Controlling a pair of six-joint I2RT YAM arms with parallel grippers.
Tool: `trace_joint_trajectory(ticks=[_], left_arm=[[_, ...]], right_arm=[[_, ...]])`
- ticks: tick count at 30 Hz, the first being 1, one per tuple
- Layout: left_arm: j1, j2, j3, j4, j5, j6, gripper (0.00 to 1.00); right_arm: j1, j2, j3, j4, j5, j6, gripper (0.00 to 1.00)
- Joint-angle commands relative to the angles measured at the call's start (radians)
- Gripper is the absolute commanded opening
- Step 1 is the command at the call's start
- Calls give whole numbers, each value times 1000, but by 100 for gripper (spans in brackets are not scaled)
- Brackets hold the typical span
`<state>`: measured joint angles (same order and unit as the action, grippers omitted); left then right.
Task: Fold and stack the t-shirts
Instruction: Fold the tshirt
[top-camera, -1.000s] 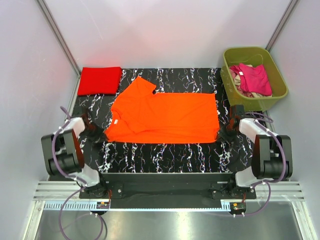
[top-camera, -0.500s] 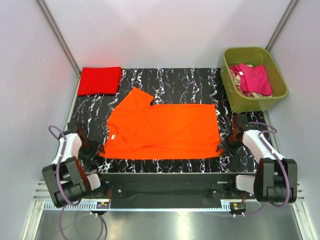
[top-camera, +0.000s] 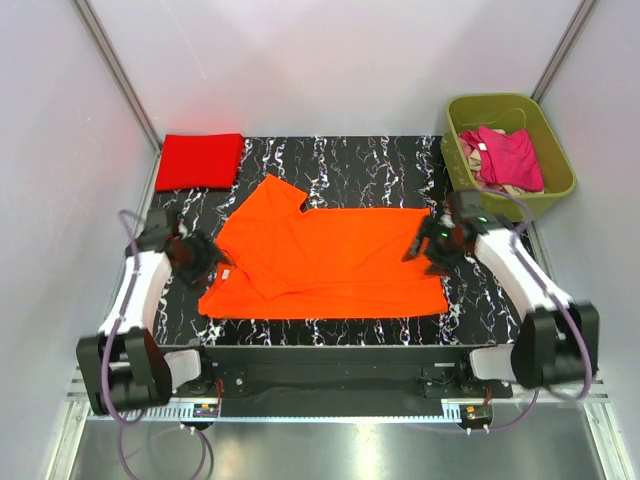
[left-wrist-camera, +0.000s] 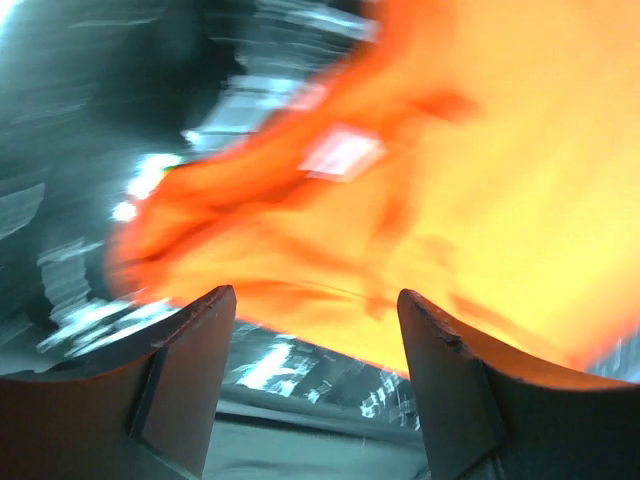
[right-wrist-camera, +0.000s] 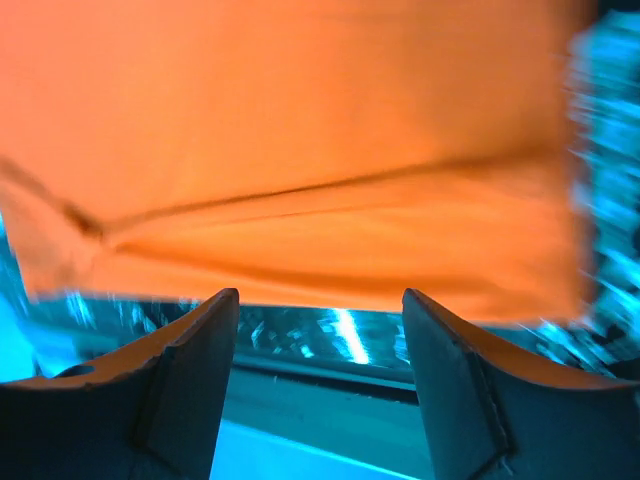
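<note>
Top external view: the bright orange cloth t-shirt (top-camera: 330, 262) lies spread flat mid-way across the black marbled table (top-camera: 350, 160), neck to the left, hem to the right, one sleeve poking toward the far side. The left gripper (top-camera: 205, 262) sits at the neck end and the right gripper (top-camera: 428, 248) just over the hem end. A folded red t-shirt (top-camera: 200, 160) is parked at the far left corner, and a magenta pink t-shirt (top-camera: 512, 158) is crumpled in the olive-green plastic tub (top-camera: 500, 100) at far right. ~mo

And the left wrist view? ~jules

Blurry, but the jaws stand apart with nothing between them. Orange cloth is just beyond, with its white neck tag (left-wrist-camera: 340, 152) showing. ~mo

Right wrist? ~jules

Same deal: jaws wide apart and empty. The hem end fills the frame, with a long crease running across it. ~mo

So what bites us here? ~jules

My guess is both ends get pinched for a fold next. If a finger catches only the top layer, the layers peel apart and the fold bunches. If one arm lifts ahead of the other, the shirt skews. Its near edge also lies close to the table's near edge, so a pull toward the bases could drag cloth over the lip. ~mo
</note>
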<state>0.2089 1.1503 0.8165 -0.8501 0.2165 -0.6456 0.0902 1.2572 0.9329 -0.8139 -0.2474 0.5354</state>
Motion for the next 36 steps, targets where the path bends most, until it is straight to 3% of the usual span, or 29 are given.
trace_joint_trajectory(ticks=[1, 2, 5, 11, 14, 21, 36], left_arm=[[-112, 84, 58, 192, 244, 73, 72], [-138, 112, 68, 204, 245, 72, 72], [-152, 210, 108, 230, 254, 93, 72], [-154, 364, 151, 223, 267, 129, 62], [-155, 365, 132, 229, 224, 110, 63], [-154, 443, 109, 276, 250, 124, 62], [-154, 531, 82, 342, 262, 121, 60]], right_arm=[[155, 190, 96, 99, -157, -101, 73], [258, 223, 116, 126, -180, -103, 74], [414, 353, 236, 206, -232, -95, 72], [582, 593, 501, 259, -311, -95, 66], [588, 631, 541, 260, -306, -66, 66], [569, 556, 434, 269, -233, -58, 67], [526, 516, 339, 321, -262, -12, 67]])
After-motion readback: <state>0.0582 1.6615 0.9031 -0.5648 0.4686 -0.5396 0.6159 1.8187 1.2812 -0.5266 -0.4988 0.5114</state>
